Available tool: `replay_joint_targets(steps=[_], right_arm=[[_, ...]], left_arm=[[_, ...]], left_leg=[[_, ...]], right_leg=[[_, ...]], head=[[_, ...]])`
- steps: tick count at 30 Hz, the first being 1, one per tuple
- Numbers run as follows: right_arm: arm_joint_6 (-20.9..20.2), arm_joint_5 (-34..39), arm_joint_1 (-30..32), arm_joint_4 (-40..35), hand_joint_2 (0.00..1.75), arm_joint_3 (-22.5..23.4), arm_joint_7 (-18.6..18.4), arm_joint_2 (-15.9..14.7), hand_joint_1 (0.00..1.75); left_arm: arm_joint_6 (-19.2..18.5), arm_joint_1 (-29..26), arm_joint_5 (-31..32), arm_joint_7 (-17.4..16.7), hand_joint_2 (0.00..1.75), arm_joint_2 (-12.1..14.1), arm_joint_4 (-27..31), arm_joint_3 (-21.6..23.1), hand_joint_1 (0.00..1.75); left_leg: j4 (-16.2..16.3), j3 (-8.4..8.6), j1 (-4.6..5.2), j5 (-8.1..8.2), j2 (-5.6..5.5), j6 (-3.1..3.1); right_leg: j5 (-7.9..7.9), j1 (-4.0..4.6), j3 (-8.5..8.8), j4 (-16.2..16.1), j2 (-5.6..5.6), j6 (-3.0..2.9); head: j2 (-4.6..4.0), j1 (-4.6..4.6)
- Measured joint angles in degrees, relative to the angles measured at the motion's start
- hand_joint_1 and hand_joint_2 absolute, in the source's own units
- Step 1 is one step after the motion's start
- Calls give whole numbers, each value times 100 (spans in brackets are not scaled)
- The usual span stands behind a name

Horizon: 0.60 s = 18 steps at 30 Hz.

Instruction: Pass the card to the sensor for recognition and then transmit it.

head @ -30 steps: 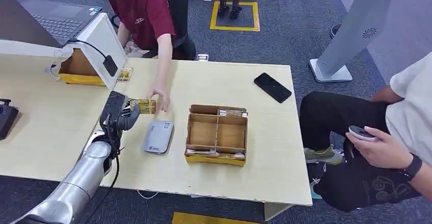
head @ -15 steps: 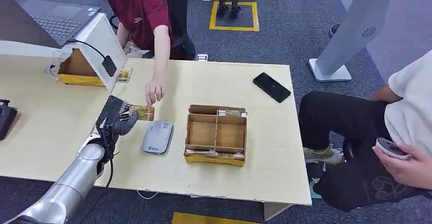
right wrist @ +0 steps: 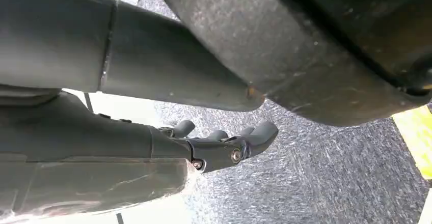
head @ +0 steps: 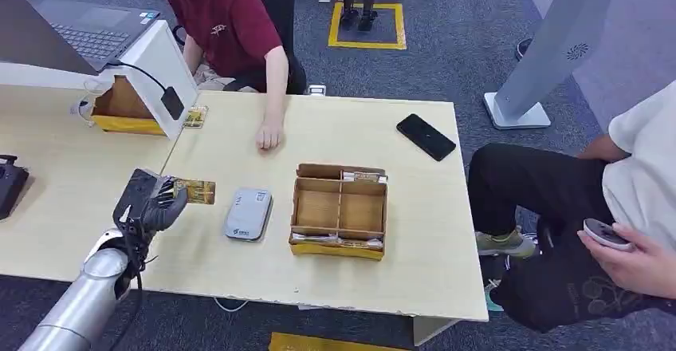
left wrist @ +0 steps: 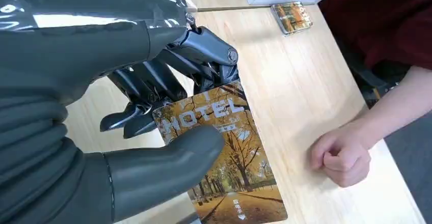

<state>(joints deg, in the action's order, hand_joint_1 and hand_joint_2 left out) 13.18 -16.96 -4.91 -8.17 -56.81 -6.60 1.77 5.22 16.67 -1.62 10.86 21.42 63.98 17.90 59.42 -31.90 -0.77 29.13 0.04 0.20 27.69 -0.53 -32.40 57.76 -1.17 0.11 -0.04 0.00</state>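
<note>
One card [head: 196, 191] is pinched between the thumb and fingers [left wrist: 153, 89] of the left hand [head: 151, 206], above the tabletop [head: 414, 231] near its front left part. The word HOTEL and an autumn avenue printed on the card are made out in the left wrist view. One grey sensor [head: 248, 214] is laid flat just beside the card, apart from it. One cardboard divider box [head: 339, 210] with several compartments is set beside the sensor toward the right edge; cards are stood along its front and rear walls. A second loose card [head: 194, 116] is laid near the far edge beside a white stand [head: 163, 64] with a black reader [head: 172, 102], and one black phone [head: 426, 136] is laid near the far right corner. A person's closed fist [head: 269, 136] is rested on the tabletop at the far edge. The right hand [right wrist: 224, 142] is hung over grey carpet with its fingers extended and nothing held. Two people are seated around the pale wooden tabletop, and yellow tape is marked on the floor.
</note>
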Motion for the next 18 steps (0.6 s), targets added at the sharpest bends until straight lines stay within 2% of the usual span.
replay_joint_targets(steps=[11, 18], right_arm=[[0, -2, -1, 0, 0, 0, -9, 0, 0], [-2, -20, -2, 0, 0, 0, -24, 0, 0]], left_arm=[[-148, -209, 325, -4, 175, -68, 181, 9, 175], [15, -188, 555, -105, 175, -258, 273, 166, 175]], left_leg=[[0, 0, 0, 0, 0, 0], [1, 2, 0, 0, 1, 0]], right_leg=[[1, 0, -3, -1, 0, 0], [-1, 0, -1, -2, -1, 0]], head=[[0, -2], [0, 0]])
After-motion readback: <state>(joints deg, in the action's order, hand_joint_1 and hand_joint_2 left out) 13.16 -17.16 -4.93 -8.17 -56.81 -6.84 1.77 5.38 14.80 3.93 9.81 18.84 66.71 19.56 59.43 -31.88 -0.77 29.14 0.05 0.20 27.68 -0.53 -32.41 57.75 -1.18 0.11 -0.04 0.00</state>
